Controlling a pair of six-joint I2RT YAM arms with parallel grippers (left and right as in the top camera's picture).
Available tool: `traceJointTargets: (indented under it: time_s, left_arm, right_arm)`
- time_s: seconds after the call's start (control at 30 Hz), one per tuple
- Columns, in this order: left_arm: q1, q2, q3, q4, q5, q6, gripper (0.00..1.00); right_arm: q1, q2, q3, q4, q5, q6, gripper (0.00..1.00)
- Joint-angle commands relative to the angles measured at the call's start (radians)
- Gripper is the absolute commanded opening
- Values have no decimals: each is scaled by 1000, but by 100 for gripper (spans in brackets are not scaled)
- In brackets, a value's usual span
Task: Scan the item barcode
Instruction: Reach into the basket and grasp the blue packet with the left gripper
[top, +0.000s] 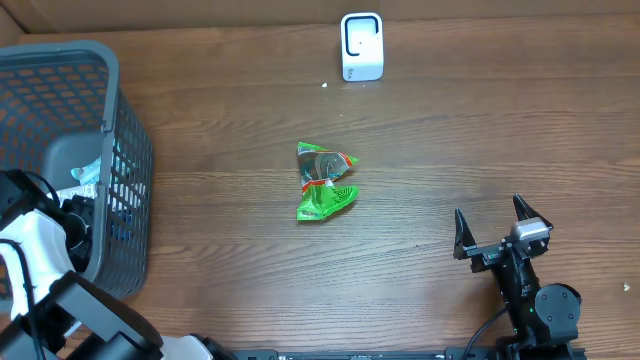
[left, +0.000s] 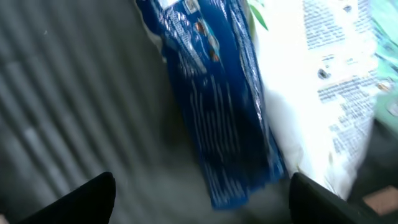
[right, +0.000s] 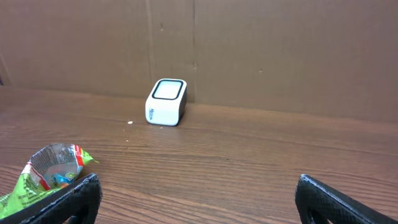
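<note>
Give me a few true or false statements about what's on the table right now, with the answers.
1. The green packet lies on the table, outside the basket. True.
2. The scanner stands in the basket. False: it stands on the table, at the far edge.
3. The right gripper is open and empty. True.
4. The left gripper hangs over the scanner. False: it is in the basket, open, by a blue packet.
5. The basket is empty. False: the blue packet and a white packet lie inside.

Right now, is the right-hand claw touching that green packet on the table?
Apart. The overhead view shows bare table between the right gripper and the green packet; its open fingers hold nothing.
</note>
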Motion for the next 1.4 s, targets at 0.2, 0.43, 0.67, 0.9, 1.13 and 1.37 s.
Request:
traceJointTargets:
  time_s: [0.2,0.43,0.67,0.9,1.13,1.37]
  left_arm:
    - [4,140,-7,84,-26,-24,80]
    - [4,246,-7,121,-29,-23,77]
    - [4,254,13,84,13,-23,11]
    - [3,254,165,-77,100,7,4]
    - [3,250,447,-317,191,92,4]
    - [-24,183,760,-510,196,145,4]
  right_arm:
    - [-4,-10,-11,5,-5,-1,100]
    - [-4,-10,-11,5,-5,-1,100]
    - [-4,-10,-11,5,-5,-1,100]
    - [-4,-10,-11,5,-5,-1,100]
    - [-4,-10,-11,5,-5,-1,100]
    - [-4,-10,-11,5,-5,-1,100]
